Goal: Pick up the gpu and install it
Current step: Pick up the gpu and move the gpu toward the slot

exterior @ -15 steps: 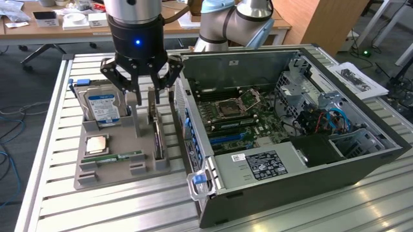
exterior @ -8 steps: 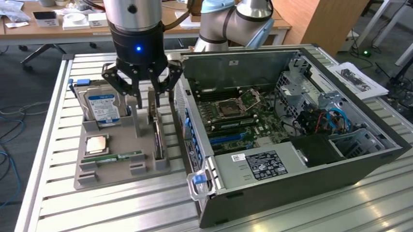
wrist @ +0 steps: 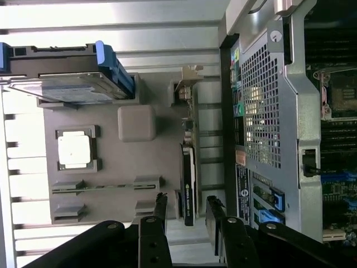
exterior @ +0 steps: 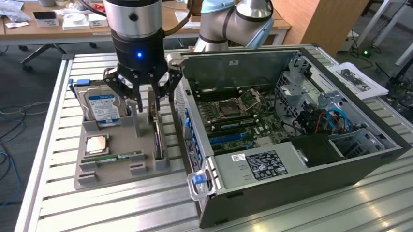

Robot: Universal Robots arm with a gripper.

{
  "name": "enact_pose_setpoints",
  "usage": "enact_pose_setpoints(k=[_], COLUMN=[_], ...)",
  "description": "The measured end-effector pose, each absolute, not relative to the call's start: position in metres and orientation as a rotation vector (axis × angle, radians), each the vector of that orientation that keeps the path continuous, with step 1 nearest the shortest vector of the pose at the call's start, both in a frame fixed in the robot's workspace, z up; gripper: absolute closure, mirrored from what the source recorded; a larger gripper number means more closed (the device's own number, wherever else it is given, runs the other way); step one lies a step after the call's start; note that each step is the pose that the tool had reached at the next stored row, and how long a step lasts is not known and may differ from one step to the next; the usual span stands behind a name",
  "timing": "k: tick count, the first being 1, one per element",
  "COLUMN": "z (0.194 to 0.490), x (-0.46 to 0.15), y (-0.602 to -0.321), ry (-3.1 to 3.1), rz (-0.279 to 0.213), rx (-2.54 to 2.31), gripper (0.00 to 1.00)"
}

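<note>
counter [exterior: 129,208]: slatted metal top carrying the open PC case [exterior: 290,193] and, just beside it on the exterior view's left, the grey parts tray [exterior: 106,169].
arm [exterior: 133,19]: wrist vertical, pointing straight down over the tray edge nearest the case.
hard drive [exterior: 103,106]: upright in its own tray slot, not involved.
gpu [wrist: 188,184]: standing on edge in the tray slot next to the case, black cooler showing in the wrist view. Not lifted, not installed.
claw [wrist: 188,205]: fingers [wrist: 162,207] apart, one on each side of the card, gap visible on both sides. Holding nothing.
step: pick-up, pre-grasp. Claw is lined up astride the card and looks low enough to overlap its top edge, but I can't tell depth for sure.
grasp needs: pads square on the card's flat faces, centred, no skew, so it comes straight up out of the slot. Case wall is close, so little side clearance.
</note>
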State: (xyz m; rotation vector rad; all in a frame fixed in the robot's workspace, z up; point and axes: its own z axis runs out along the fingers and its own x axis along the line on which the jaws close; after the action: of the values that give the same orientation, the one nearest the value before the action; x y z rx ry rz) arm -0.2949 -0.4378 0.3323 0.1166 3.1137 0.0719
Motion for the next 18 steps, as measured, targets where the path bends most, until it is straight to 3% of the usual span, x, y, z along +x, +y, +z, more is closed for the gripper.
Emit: enact_pose_setpoints(k=[18], z=[0.311], x=[-0.295], y=[-0.438], ry=[3.114], rz=[0.072], rx=[0.117], gripper=[0.58])
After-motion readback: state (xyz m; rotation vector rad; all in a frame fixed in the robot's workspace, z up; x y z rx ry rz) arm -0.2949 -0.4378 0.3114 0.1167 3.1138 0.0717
